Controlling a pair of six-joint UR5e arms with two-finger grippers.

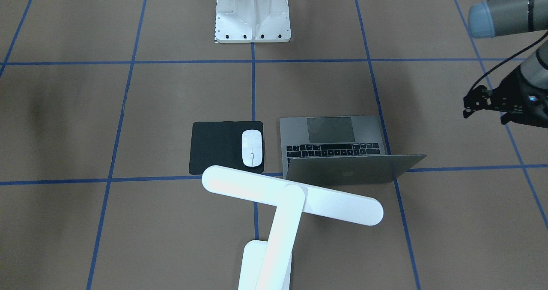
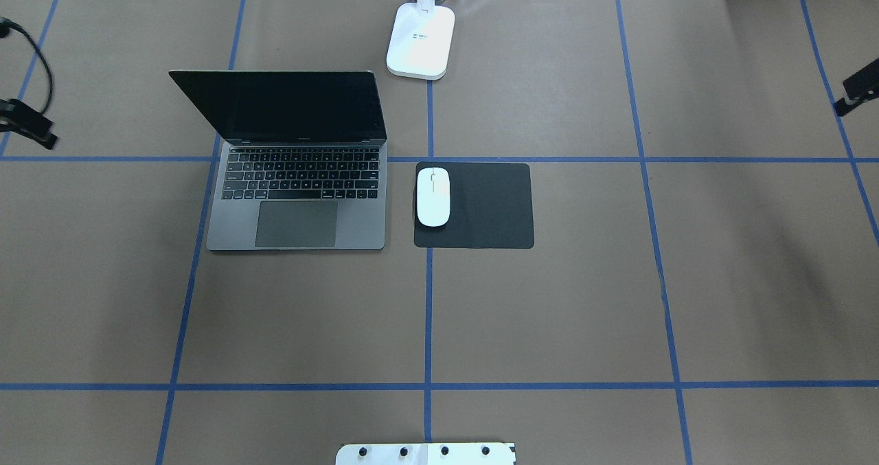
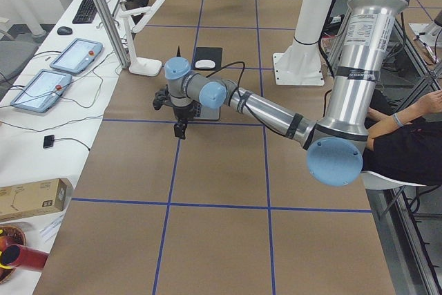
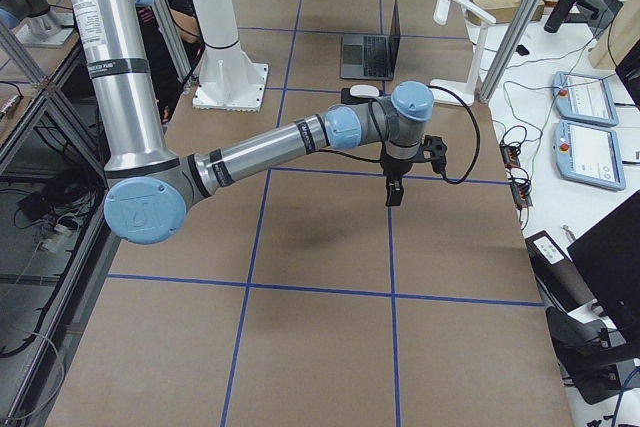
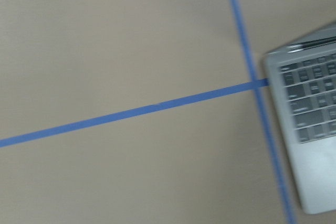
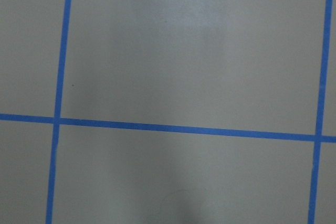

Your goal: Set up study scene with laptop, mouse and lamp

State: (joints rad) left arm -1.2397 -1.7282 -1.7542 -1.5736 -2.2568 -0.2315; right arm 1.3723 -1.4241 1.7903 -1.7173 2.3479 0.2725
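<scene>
- At the bottom edge of the overhead view, nearest the robot, sits the white pedestal [image 2: 426, 453], clear of the action.
- In mid-frame the mouse [image 2: 433, 196] lies on the left strip of the black pad [image 2: 491, 207], with its long axis running top to bottom. Just left of it stands the open laptop [image 2: 295, 197], screen toward the top.
- The left gripper [image 2: 41, 134] hangs at the left edge, level with the screen. The laptop lies to its right, so this is the nearer arm for it. Its fingers are parted.
- The right gripper [image 2: 848, 101] sits at the right edge, well apart from the pad, with the mouse to its left. Its fingers are parted too.
- At top centre stands the lamp [image 2: 420, 39], roughly midway between the 2 arms. All 3 things look placed.
</scene>
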